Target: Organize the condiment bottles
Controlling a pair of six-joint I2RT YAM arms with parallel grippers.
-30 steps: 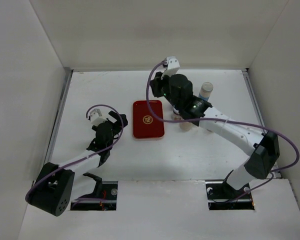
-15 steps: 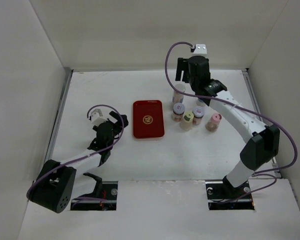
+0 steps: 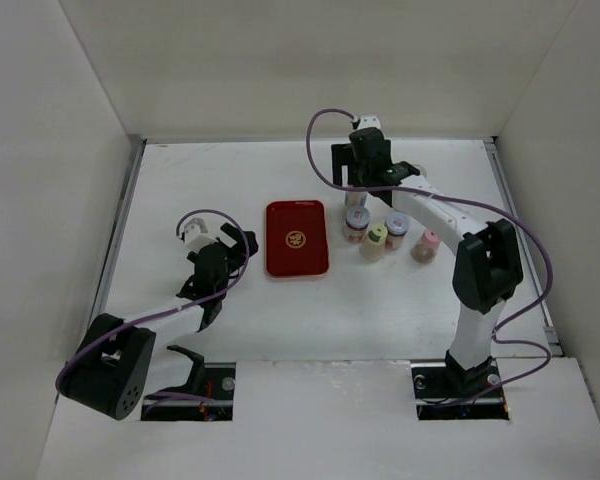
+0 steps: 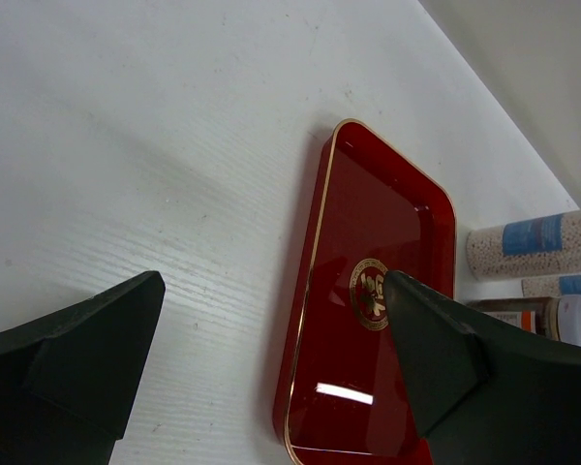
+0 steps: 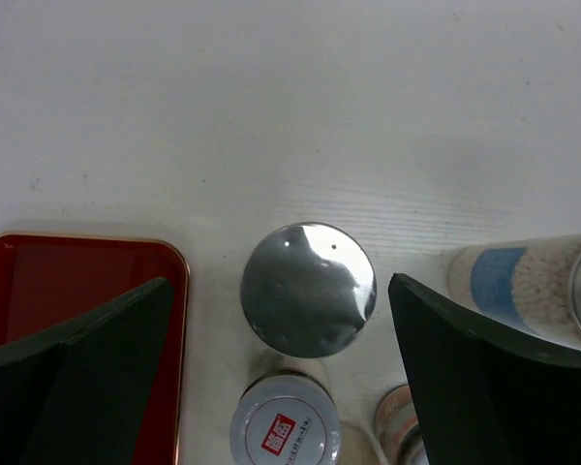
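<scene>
Several condiment bottles stand in a cluster right of the red tray (image 3: 297, 238). Their caps are white (image 3: 357, 221), yellow (image 3: 377, 238), silver-white (image 3: 397, 226) and pink (image 3: 429, 241). My right gripper (image 3: 359, 178) hangs open over the cluster's far end. In the right wrist view the right gripper (image 5: 281, 281) straddles a silver-capped bottle (image 5: 308, 289), and both fingers stand clear of it. A white-capped bottle (image 5: 284, 431) is just in front and a blue-labelled bottle (image 5: 518, 286) to the right. My left gripper (image 3: 220, 250) is open and empty, low over the table left of the tray (image 4: 378, 223).
White walls enclose the table on three sides. The tray's gold-rimmed edge (image 5: 179, 291) lies close to the right gripper's left finger. Blue-labelled bottles (image 4: 537, 242) show beyond the tray in the left wrist view.
My right gripper has gone from shut to wide open, coming down over the silver-capped bottle at the cluster's far end; its wrist has swung back. The left arm has hardly moved.
</scene>
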